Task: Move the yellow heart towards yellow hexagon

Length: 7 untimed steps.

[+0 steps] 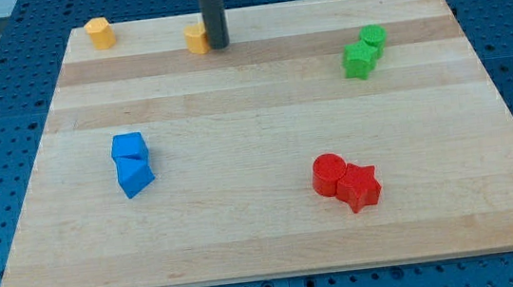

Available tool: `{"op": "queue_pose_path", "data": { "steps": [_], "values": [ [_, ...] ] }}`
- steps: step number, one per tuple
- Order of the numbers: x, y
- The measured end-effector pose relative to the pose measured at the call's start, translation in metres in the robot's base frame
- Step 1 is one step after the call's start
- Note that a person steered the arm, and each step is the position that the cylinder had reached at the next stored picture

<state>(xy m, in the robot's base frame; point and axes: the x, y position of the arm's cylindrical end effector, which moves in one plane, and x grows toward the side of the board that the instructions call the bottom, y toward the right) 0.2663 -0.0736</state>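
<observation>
The yellow heart (pixel 195 39) lies near the view's top edge of the wooden board, a little left of centre. The yellow hexagon (pixel 100 33) sits at the board's top left corner, about a hundred pixels to the left of the heart. My tip (pixel 218 45) stands right against the heart's right side, touching it or nearly so. The dark rod rises straight up out of the view's top.
Two blue blocks (pixel 131 162) sit touching at the left middle. A green star (pixel 359 60) and a green cylinder (pixel 373 37) touch at the upper right. A red cylinder (pixel 328 173) and a red star (pixel 359 187) touch at the lower right. The board (pixel 254 115) lies on a blue pegboard.
</observation>
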Motion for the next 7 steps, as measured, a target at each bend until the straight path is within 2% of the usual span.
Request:
{"op": "queue_pose_path", "data": {
  "steps": [1,2,3,4,7],
  "values": [
    [-0.001,-0.037],
    [-0.008,-0.046],
    [-0.015,-0.019],
    [-0.019,-0.022],
    [-0.027,-0.104]
  ]
}}
